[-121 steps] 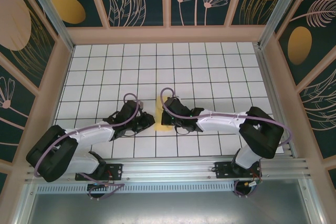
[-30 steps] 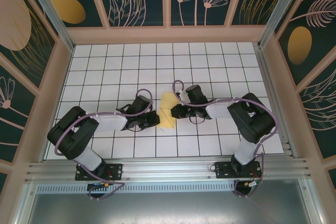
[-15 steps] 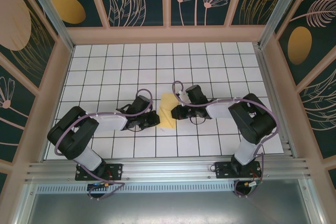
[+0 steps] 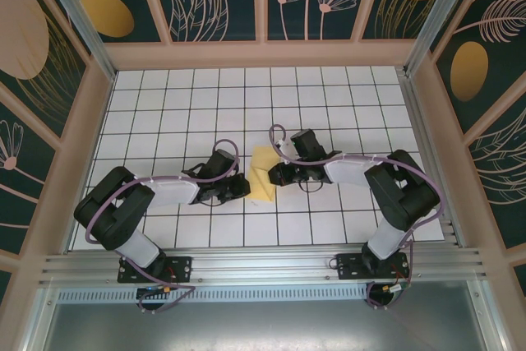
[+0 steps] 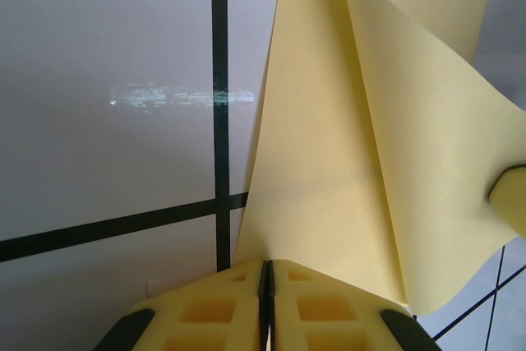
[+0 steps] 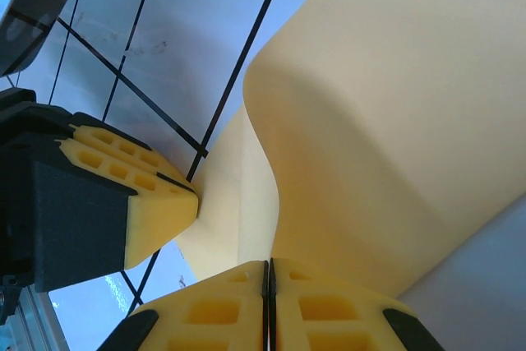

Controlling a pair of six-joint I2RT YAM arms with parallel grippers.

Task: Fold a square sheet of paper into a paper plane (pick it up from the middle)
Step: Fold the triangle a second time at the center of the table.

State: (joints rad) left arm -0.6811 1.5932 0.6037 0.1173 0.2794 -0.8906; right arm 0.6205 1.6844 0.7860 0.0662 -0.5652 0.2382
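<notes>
The right arm (image 4: 353, 172) has edged outward; left gripper (image 5: 265, 267) and right gripper (image 6: 268, 269) each pinch the square sheet of paper (image 4: 262, 172).

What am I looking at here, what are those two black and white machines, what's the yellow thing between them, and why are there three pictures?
Those are two robot arms, bolted at the near edge of a white tiled table. The wide picture comes from a fixed camera above and behind them. The two close-ups come from small cameras on each arm's wrist, looking out over that arm's own yellow foam pads. Each arm ends in a two-finger clamp. The left end effector and the right end effector are both shut on a yellow sheet of paper, one at each side. The paper curves between them rather than lying flat, and it seems partly folded.
</notes>
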